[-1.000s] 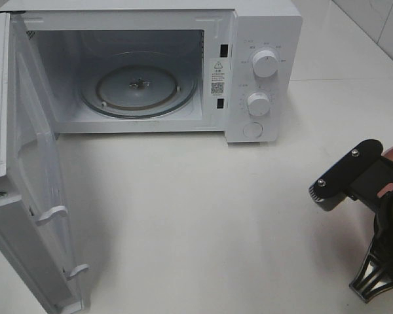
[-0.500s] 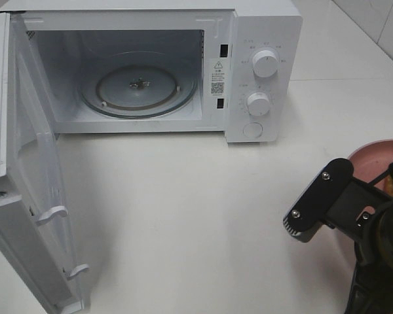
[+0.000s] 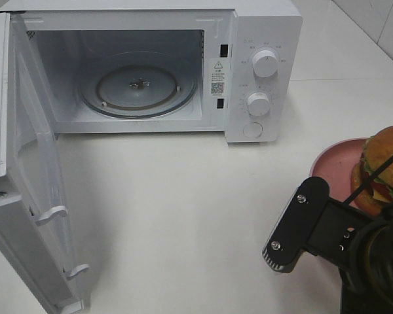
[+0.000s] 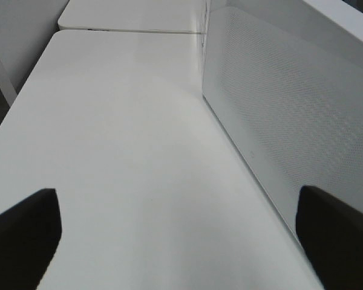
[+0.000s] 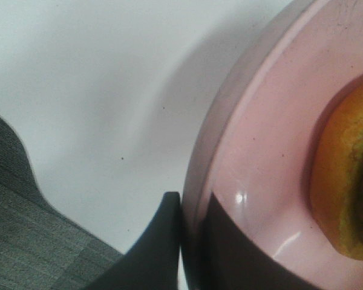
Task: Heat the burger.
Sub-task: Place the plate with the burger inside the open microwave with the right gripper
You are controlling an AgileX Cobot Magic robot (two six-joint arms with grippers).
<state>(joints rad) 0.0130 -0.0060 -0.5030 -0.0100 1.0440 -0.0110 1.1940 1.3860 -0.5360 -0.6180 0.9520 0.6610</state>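
Observation:
The burger (image 3: 385,165), with a golden-brown bun, lettuce and cheese, sits on a round pink plate (image 3: 334,167) at the right edge of the exterior view. In the right wrist view my right gripper (image 5: 190,241) is shut on the plate's rim (image 5: 230,157), one dark finger (image 5: 157,254) outside and one inside; the bun (image 5: 345,187) shows beside it. From above, the black right arm (image 3: 321,232) covers the grip. My left gripper (image 4: 181,241) stands open beside the microwave's open door, with nothing between its fingertips; it is out of the exterior view.
The white microwave (image 3: 265,33) stands at the back with its door (image 3: 26,196) swung wide open to the left. Its glass turntable (image 3: 139,88) is bare. Two knobs (image 3: 265,64) are on its right panel. White tabletop (image 3: 183,209) lies in front.
My right arm has moved left and toward the front, carrying the pink plate. The burger, hidden a second ago, now shows at the right edge. The left arm has not moved.

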